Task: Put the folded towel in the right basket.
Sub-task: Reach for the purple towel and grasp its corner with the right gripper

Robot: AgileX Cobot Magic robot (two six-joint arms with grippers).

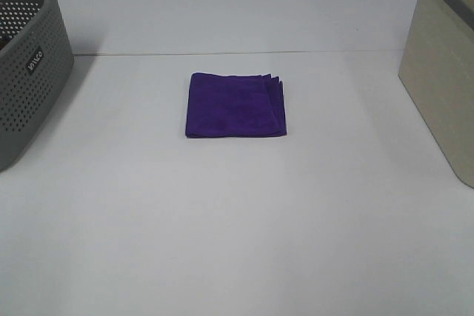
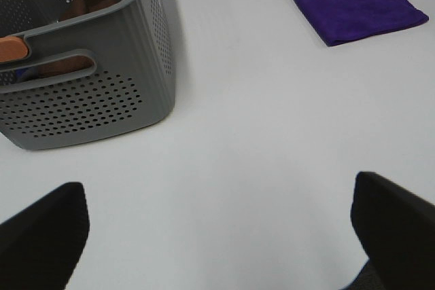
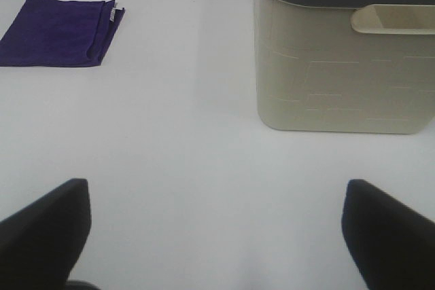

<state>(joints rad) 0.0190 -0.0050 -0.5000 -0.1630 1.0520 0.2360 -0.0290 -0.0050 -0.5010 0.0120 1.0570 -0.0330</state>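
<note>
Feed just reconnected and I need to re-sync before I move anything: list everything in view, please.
towel: one, purple, folded flat at the table's centre, between the baskets
left basket: one, grey, perforated, at the table's left edge
basket contents: count unclear, orange and brown, inside the left basket
right basket: one, beige with a grey rim, at the table's right edge
table: one, white, under everything
left gripper: one, black fingers, open, over the table near the left basket
right gripper: one, black fingers, open, over the table near the right basket
</note>
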